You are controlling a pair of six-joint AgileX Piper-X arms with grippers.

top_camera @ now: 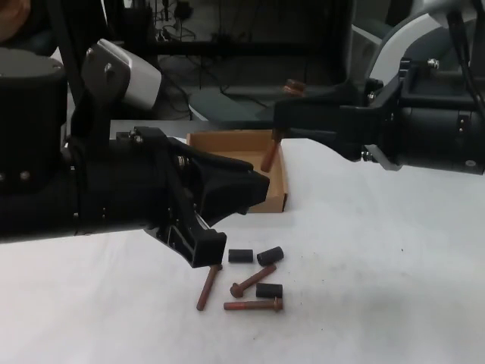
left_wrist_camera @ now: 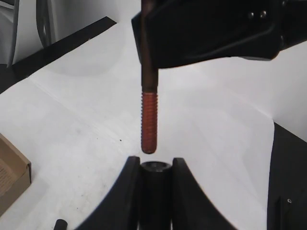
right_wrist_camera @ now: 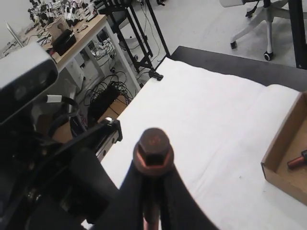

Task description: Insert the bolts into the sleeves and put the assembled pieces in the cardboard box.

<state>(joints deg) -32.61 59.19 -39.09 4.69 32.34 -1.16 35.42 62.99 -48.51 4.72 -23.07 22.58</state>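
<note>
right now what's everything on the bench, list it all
loose bolts: 3, copper, on the cloth nearer than the box
loose sleeves: 3, black, among those bolts
held bolt: 1, copper, upright, tip just above the held sleeve
held sleeve: 1, black, under that bolt
box: 1, brown cardboard, beyond the loose parts
piece: 1, copper and dark, in the box
cloth: 1, white, over the bench
right end effector: 1, black, shut on the held bolt
left end effector: 1, black, shut on the held sleeve

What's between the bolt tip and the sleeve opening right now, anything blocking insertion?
Nothing visible. The bolt hangs threaded end down just above the sleeve held in the left gripper, with a bare gap between them.
</note>
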